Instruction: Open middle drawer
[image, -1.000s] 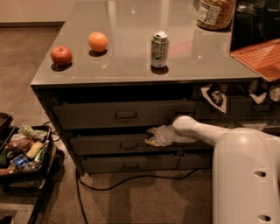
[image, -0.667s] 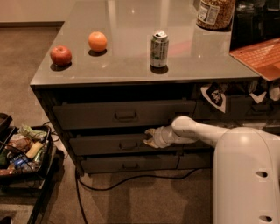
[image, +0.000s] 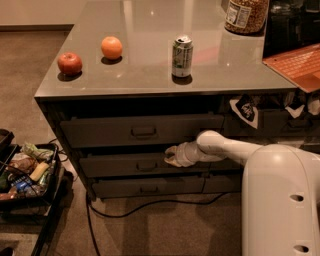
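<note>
The middle drawer (image: 115, 166) is a dark grey flat front under the counter, with a small metal pull (image: 146, 165) at its centre. A dark gap shows above its front edge. My gripper (image: 170, 156) is at the end of the white arm (image: 225, 147), which reaches in from the right. It sits at the drawer's upper edge, just right of and slightly above the pull. The taller top drawer (image: 142, 131) is above it and the slim bottom drawer (image: 150, 187) is below.
On the grey counter (image: 150, 75) stand an apple (image: 69, 63), an orange (image: 111, 47), a soda can (image: 182, 55) and a jar (image: 245, 15). A bin of snacks (image: 25, 172) stands on the floor at the left. A black cable (image: 150, 205) lies under the drawers.
My gripper has barely moved at the middle drawer's upper edge, still just right of the pull. The drawers look unmoved.
</note>
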